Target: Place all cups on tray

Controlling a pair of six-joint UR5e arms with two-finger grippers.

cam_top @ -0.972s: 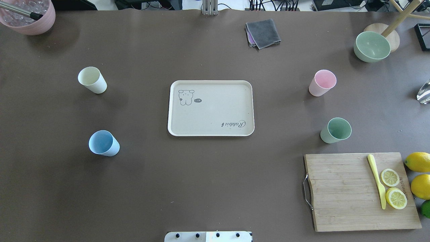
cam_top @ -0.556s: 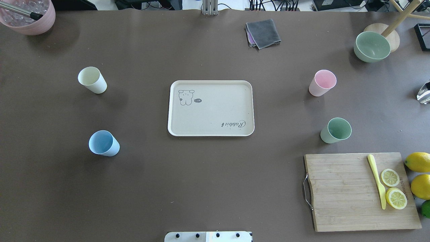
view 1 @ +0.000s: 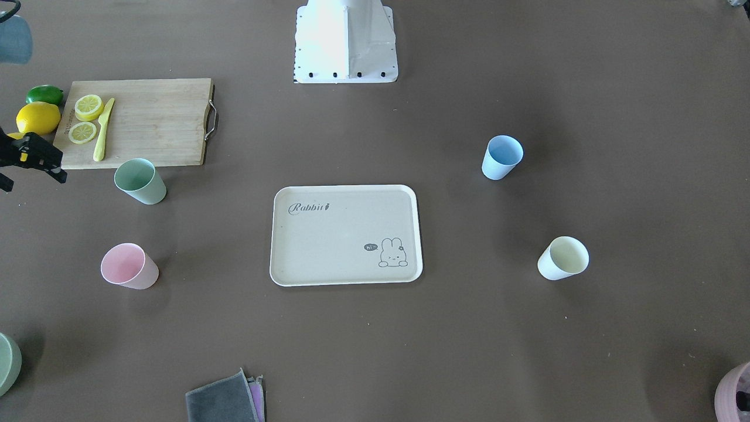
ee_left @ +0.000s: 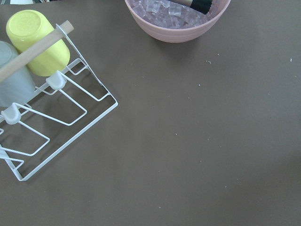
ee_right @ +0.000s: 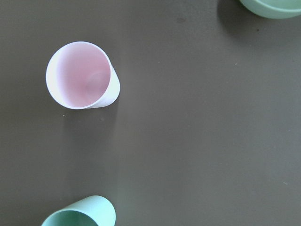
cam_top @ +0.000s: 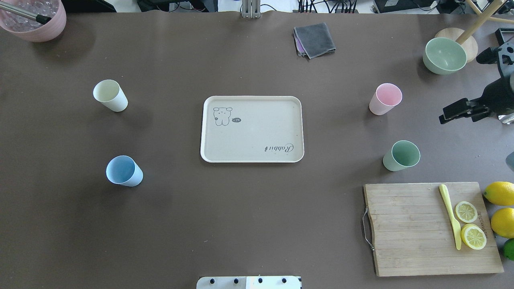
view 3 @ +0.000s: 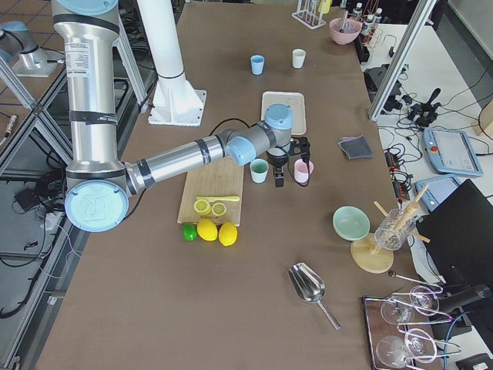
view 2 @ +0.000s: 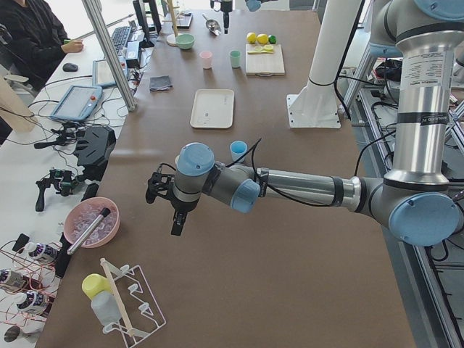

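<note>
The cream-beige "Rabbit" tray (cam_top: 257,128) lies at the table's middle with nothing on it. Four cups stand on the table around it: cream (cam_top: 109,94) and blue (cam_top: 123,171) on the left, pink (cam_top: 385,98) and green (cam_top: 401,155) on the right. My right gripper (cam_top: 457,114) hovers right of the pink cup, looks open and holds nothing. The right wrist view looks down on the pink cup (ee_right: 82,75) and the green cup's rim (ee_right: 82,214). My left gripper (view 2: 163,192) shows only in the exterior left view, past the table's left end, open and holding nothing.
A wooden cutting board (cam_top: 405,228) with lemon slices and a yellow knife lies front right, with lemons (cam_top: 500,193) beside it. A green bowl (cam_top: 444,55) and grey cloth (cam_top: 314,39) sit at the back. A pink ice bowl (ee_left: 176,21) and a drying rack (ee_left: 51,117) are at the left end.
My right gripper has come into the overhead view from the right edge, toward the pink cup. The cups and tray have not moved.
</note>
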